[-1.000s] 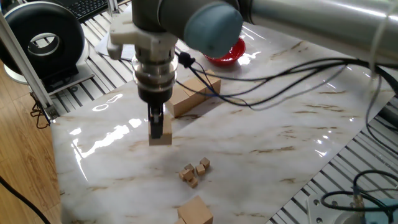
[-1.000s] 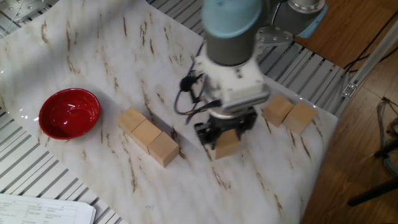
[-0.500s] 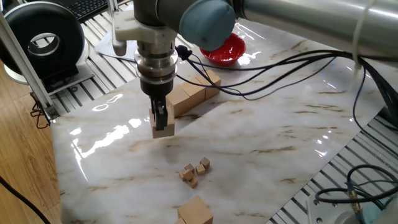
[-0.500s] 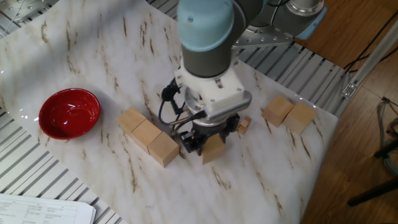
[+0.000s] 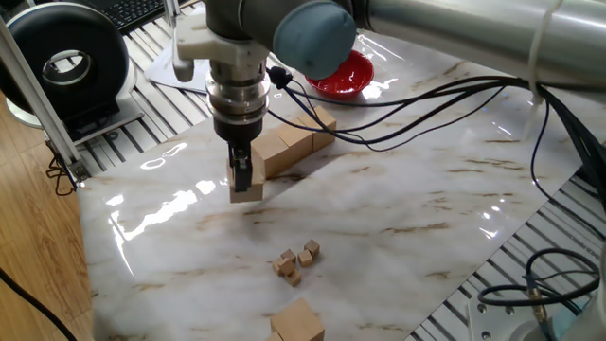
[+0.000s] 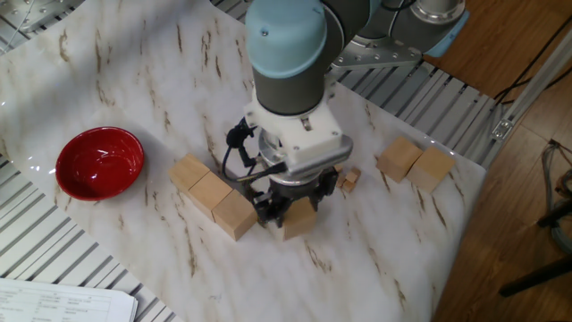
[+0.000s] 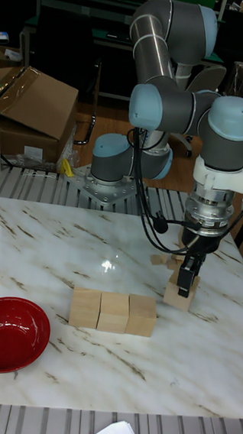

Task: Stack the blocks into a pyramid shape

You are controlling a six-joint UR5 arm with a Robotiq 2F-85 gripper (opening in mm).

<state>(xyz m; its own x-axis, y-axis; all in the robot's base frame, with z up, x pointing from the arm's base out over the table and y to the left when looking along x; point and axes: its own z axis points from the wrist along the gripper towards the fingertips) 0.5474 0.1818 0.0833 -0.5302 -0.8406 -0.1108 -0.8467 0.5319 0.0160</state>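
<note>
My gripper [image 5: 242, 180] is shut on a tan wooden block [image 5: 250, 193], held low over the marble surface; I cannot tell whether it touches. In the other fixed view the held block [image 6: 302, 222] sits just right of the end of a row of three blocks [image 6: 212, 190], a narrow gap between them. The tall fixed view shows the gripper [image 7: 186, 280] over the held block [image 7: 177, 296], right of the row [image 7: 114, 312]. Two more blocks [image 6: 416, 164] lie side by side near the table edge. No stepped stack stands anywhere.
A red bowl [image 6: 100, 161] sits beyond the far end of the row. Tiny wooden cubes [image 5: 295, 260] lie between the held block and a loose block [image 5: 298, 322]. Cables hang off the wrist. Ribbed metal rails border the marble sheet [image 6: 134, 72].
The gripper has carried the block a short way toward the row of three blocks, ending close beside the row's end.
</note>
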